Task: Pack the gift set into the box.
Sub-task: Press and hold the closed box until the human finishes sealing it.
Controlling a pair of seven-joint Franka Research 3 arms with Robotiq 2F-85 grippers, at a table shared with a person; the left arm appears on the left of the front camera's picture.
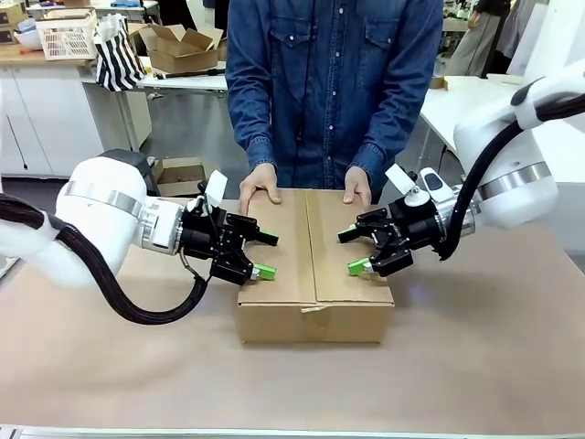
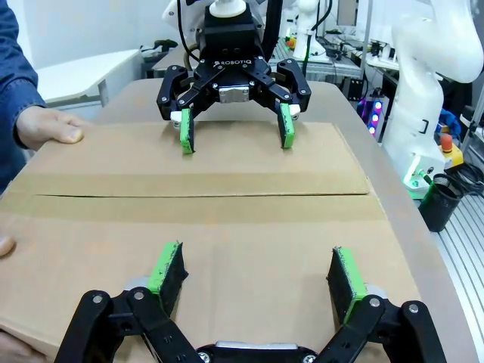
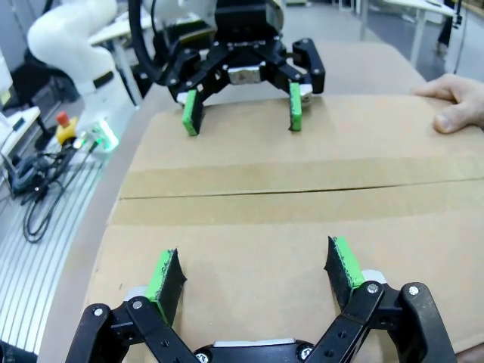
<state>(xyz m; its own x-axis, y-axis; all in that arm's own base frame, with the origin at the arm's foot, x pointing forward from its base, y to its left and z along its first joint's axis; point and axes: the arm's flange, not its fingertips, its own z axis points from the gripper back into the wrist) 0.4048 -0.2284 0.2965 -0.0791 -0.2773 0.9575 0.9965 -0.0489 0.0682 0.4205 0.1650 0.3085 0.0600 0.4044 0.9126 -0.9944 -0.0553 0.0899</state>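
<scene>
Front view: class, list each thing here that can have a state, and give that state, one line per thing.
Box: shut, top flaps folded flat and meeting at the centre seam.
Left gripper: open, empty, over the box's left side.
Right gripper: open, empty, over the box's right side.
Person's hands: both resting on the box's far edge, holding nothing.

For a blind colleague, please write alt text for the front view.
A closed cardboard carton lies under the open left gripper and open right gripper. A person rests one hand and the other hand on its far edge.
</scene>
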